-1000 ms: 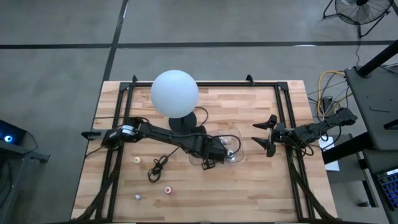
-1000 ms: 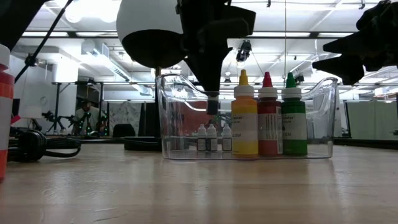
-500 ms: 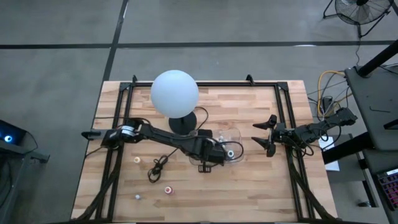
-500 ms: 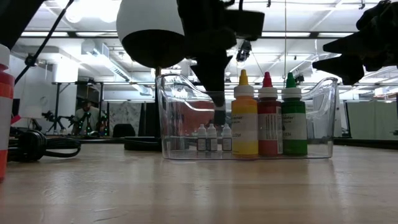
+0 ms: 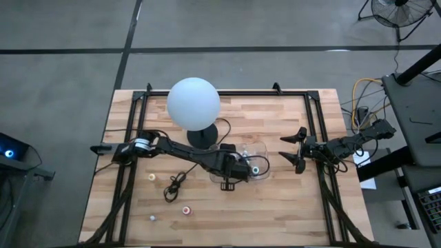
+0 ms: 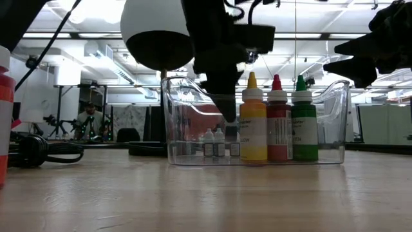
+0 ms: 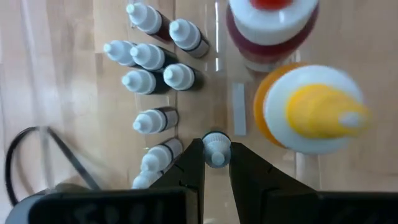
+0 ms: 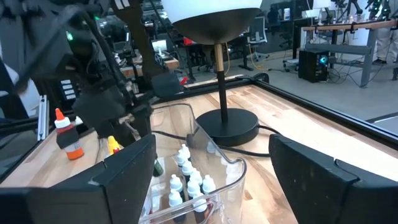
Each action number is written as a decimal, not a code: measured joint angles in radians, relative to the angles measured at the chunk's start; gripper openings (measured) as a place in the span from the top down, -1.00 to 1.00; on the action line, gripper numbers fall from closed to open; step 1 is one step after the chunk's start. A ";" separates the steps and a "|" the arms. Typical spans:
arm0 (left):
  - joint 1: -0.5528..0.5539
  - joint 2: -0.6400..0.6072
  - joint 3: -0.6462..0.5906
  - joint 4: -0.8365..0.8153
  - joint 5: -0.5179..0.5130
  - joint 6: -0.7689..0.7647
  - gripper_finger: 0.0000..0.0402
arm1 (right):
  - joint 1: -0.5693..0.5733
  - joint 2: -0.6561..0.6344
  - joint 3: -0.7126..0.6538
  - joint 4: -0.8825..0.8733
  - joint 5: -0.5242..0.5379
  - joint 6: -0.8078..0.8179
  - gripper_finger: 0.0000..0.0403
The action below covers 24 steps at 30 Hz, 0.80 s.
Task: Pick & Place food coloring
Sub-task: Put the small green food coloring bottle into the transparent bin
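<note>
Left wrist view, nearest: the left end effector [image 7: 216, 163] is closed onto the white cap of a small dropper bottle [image 7: 216, 147] of food coloring, held upright inside the clear tray [image 6: 177, 122]; just beside it stand the other small white-capped bottles [image 7: 152, 65] in a loose cluster, and next to them the large yellow bottle [image 7: 311, 112] and large red bottle [image 7: 270, 28]. In the low view these stand with a large green bottle [image 6: 304, 122] along the tray's front wall. The held bottle appears light, rigid and smooth, so a grip across the cap or neck, where the fingers [image 7: 189, 171] now sit, is judged safest against slipping. Three further bottles [image 5: 185, 210] remain loose on the desk [image 5: 275, 207], well apart from the tray. Farther off, the globe lamp [image 5: 193, 102] stands behind the tray; the right end effector [image 5: 295, 148] waits with its fingers spread wide, holding nothing
</note>
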 joint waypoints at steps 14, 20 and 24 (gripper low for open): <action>0.006 0.000 -0.059 0.061 0.007 -0.009 0.84 | 0.000 0.000 0.000 0.000 0.000 0.000 -0.52; 0.010 0.000 -0.077 0.074 0.005 -0.001 0.79 | -0.001 0.000 0.000 0.000 0.000 0.000 -0.49; 0.011 0.000 -0.095 0.086 -0.032 -0.001 0.72 | -0.001 0.000 0.000 0.000 0.000 0.000 -0.47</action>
